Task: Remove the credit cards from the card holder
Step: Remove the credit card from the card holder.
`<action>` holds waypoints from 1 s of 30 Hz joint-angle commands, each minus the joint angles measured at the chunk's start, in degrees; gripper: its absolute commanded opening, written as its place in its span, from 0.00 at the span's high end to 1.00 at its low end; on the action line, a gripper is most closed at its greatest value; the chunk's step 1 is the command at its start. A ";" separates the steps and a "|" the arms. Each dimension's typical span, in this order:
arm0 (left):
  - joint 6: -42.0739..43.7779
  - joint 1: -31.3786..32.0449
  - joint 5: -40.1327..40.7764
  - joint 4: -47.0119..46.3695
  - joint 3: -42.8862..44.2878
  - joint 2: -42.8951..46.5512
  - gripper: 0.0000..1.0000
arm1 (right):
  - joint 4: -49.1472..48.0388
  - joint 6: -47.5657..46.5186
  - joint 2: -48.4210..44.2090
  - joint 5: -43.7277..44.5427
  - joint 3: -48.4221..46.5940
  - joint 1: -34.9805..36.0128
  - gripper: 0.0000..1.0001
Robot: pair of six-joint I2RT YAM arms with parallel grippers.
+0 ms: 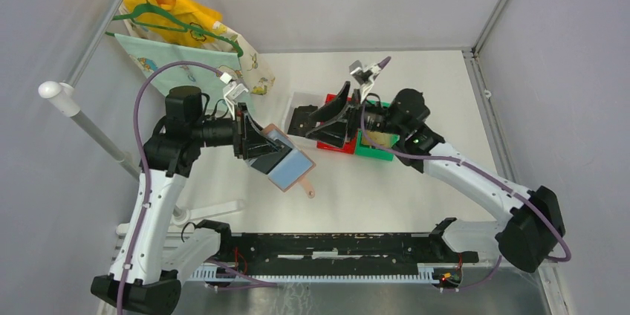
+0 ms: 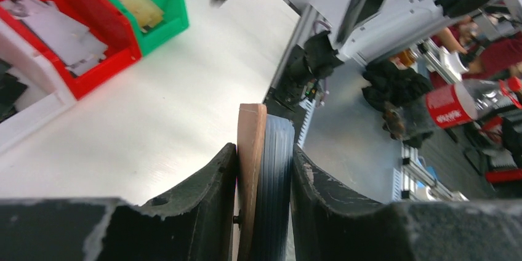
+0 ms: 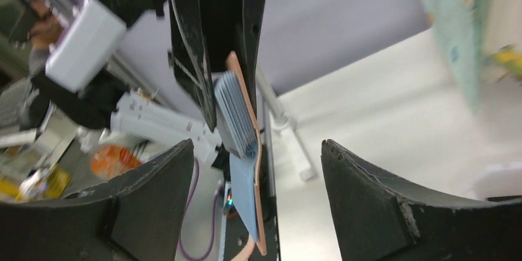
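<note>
Left jaws pinch card holder; cards indiscernible inside.

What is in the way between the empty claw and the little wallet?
Nothing visible. The right gripper is open and points straight at the card holder, which the left gripper holds up in the air. Only open space shows between them in the right wrist view.
</note>
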State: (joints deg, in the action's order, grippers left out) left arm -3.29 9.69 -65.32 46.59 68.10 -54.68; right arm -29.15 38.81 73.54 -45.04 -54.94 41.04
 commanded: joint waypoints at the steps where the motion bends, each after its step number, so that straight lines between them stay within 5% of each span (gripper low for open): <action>1: -10.57 -0.33 6.50 -11.20 -2.52 4.54 0.98 | -5.04 5.58 -6.70 8.82 0.28 -1.44 0.21; 10: -12.36 -0.25 20.27 -13.64 -2.88 4.95 0.98 | -5.28 7.66 -6.91 12.69 5.92 1.96 0.21; 14: -14.98 -0.29 14.33 -15.56 -1.57 3.67 0.98 | 5.44 -1.65 -5.30 16.66 3.96 2.29 0.03; 19: -19.45 -0.29 7.08 -20.45 -2.25 4.35 0.98 | 0.09 -0.78 2.23 9.22 2.24 3.24 0.02; 30: -22.10 -0.27 0.95 -21.60 -1.75 3.23 0.98 | -35.01 22.22 10.07 -3.13 3.33 6.59 0.12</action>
State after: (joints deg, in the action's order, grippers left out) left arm -22.09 9.61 -60.23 28.86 63.92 -51.46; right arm -42.37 49.71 83.02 -42.63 -50.35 47.33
